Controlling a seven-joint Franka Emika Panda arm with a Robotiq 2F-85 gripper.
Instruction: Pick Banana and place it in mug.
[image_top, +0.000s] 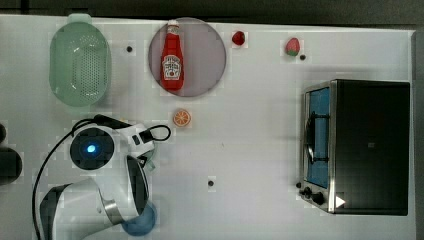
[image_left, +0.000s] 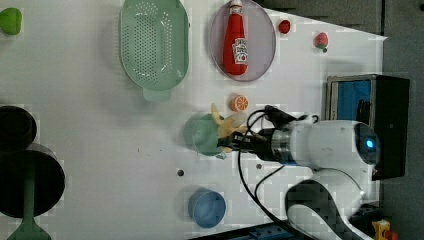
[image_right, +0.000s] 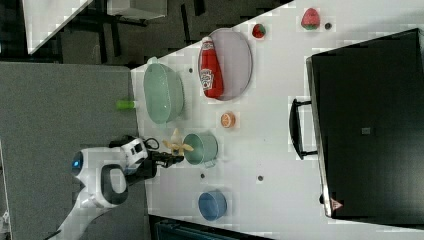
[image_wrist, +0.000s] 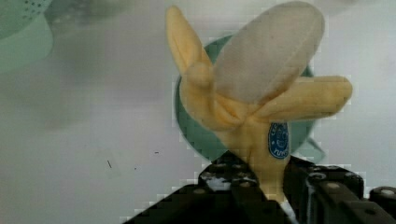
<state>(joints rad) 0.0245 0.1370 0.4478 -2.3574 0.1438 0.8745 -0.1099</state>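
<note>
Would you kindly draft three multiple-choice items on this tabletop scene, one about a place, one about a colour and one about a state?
1. Where does the ketchup bottle lie?
A. in the colander
B. on the round grey plate
C. on the toaster oven

2. What colour is the cup nearest the arm's base in the top view?
A. blue
B. red
C. black

3. What is the state of the banana?
A. lying loose on the table
B. resting in the colander
C. gripped by the end effector over the mug

Answers: 1 B, the bottle rests on the plate. 2 A, the blue cup sits beside the arm. 3 C, the end effector clamps the banana's stem with the mug behind it.
</note>
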